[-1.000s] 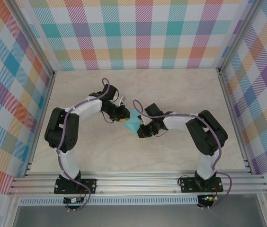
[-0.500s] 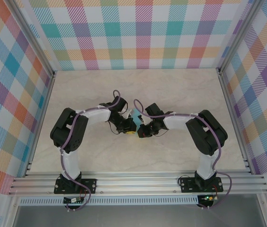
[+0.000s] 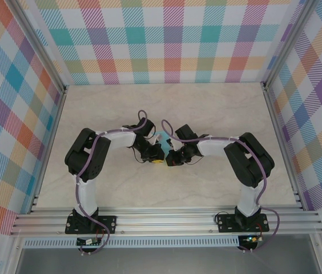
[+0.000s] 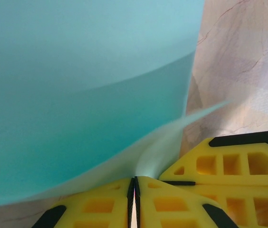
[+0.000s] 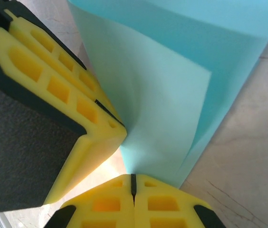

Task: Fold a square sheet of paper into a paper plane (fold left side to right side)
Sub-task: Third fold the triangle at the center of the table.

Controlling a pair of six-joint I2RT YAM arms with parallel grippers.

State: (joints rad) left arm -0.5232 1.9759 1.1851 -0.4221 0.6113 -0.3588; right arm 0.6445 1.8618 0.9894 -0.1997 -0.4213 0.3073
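Note:
The turquoise sheet of paper is bent over on itself between my two grippers at mid table. In the left wrist view the paper curves up in two layers, and my left gripper is shut on its near corner. My right gripper is shut on the paper at a corner too. The grippers almost touch: the right one's yellow fingers sit beside my left jaws, and the left one's fingers crowd the right wrist view. From above, the left gripper and right gripper cover most of the sheet.
The pale marble-patterned table stretches around the arms. Plaid walls close in the back and both sides. An aluminium rail runs along the near edge by the arm bases.
My left arm has moved down and toward the near edge, keeping its gripper next to the right gripper. Less of the sheet shows from above. The right arm has stayed put.

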